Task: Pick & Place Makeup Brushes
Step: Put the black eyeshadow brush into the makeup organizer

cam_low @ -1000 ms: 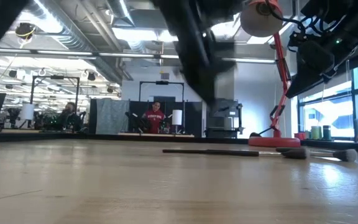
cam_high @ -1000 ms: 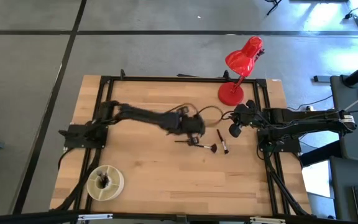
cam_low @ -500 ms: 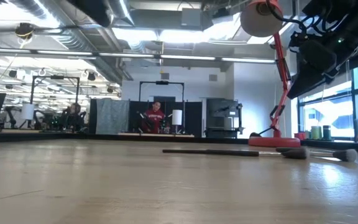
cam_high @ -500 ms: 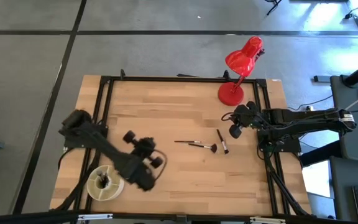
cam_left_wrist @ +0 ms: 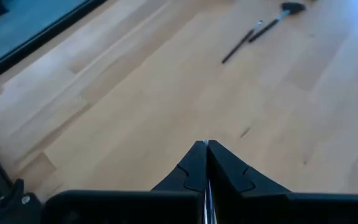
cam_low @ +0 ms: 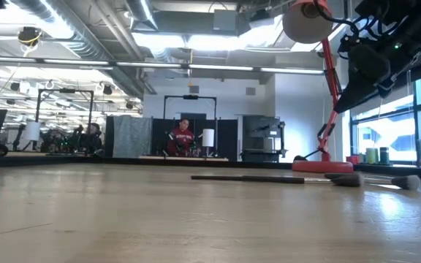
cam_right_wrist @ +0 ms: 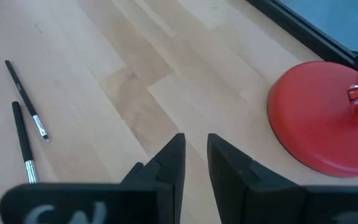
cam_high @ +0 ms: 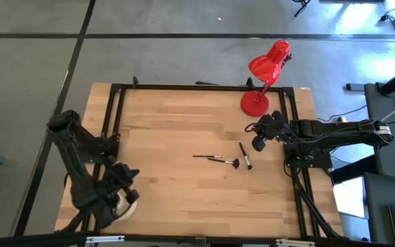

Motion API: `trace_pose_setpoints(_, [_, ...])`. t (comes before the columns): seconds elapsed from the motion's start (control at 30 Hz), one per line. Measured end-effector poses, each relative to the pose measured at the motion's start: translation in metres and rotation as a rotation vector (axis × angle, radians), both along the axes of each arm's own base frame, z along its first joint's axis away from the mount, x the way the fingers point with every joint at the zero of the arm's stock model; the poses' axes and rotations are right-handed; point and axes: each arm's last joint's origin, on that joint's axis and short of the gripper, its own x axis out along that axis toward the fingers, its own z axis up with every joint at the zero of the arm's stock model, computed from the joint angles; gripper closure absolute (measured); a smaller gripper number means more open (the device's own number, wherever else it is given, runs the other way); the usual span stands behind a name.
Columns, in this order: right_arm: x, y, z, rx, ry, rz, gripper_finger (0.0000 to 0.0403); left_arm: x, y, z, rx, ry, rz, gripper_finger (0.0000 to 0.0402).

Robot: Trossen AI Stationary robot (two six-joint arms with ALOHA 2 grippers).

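Three thin dark makeup brushes (cam_high: pixel 214 159) lie flat on the wooden table's middle; they also show in the low view (cam_low: pixel 247 178) and far off in the left wrist view (cam_left_wrist: pixel 241 46). My left gripper (cam_high: pixel 129 195) is at the near left, over a pale round cup (cam_high: pixel 125 208) that it mostly hides. Its fingers are shut, with a thin silvery sliver of a brush (cam_left_wrist: pixel 206 186) between them. My right gripper (cam_high: pixel 258 144) waits at the right, slightly open and empty, beside two of the brushes (cam_right_wrist: pixel 27 106). My left gripper pinches a thin brush between its two shut fingers (cam_left_wrist: pixel 191 171). Only a silvery sliver (cam_left_wrist: pixel 206 193) shows in the slit between them. The fingers hide which part of the brush it is. The brush is lifted clear of the table.
A red desk lamp stands on its round base (cam_high: pixel 254 103) at the far right, close to my right gripper (cam_right_wrist: pixel 194 155). A black frame rail (cam_high: pixel 115 110) runs along the table's edges. Bare wood lies between the cup and the brushes.
My left gripper has left the brushes at the table's middle and swung toward the near left corner, ending over the pale cup. The three brushes on the table have stayed where they were.
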Motion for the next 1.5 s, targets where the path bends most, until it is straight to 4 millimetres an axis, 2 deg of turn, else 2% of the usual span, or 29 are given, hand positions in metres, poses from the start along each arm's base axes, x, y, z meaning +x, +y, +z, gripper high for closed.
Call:
trace_pose_setpoints(0.13, [0.0,0.0,0.0,0.002,0.003,-0.001,0.0334,-0.018,-0.003,-0.004,-0.008,-0.027,-0.047,0.0398])
trace_pose_setpoints(0.3, [-0.001,0.0,-0.001,0.009,0.004,-0.004,0.0334,-0.03,-0.009,-0.009,-0.012,-0.038,-0.088,0.0398])
trace_pose_setpoints(0.63, [-0.002,0.0,-0.002,0.028,0.015,-0.023,0.0334,-0.032,-0.017,-0.012,-0.021,-0.084,-0.123,0.0394])
trace_pose_setpoints(0.93, [-0.003,0.0,-0.003,0.033,0.019,-0.03,0.0334,-0.027,-0.028,-0.029,0.046,-0.072,-0.136,0.0393])
trace_pose_setpoints(1.13, [-0.003,0.0,-0.003,0.032,0.019,-0.03,0.0334,-0.025,-0.036,-0.036,0.021,-0.045,-0.152,0.0393])
trace_pose_setpoints(1.5, [-0.003,0.0,-0.002,0.031,0.014,-0.031,0.0334,-0.035,-0.043,-0.037,-0.028,-0.057,-0.18,0.0392])
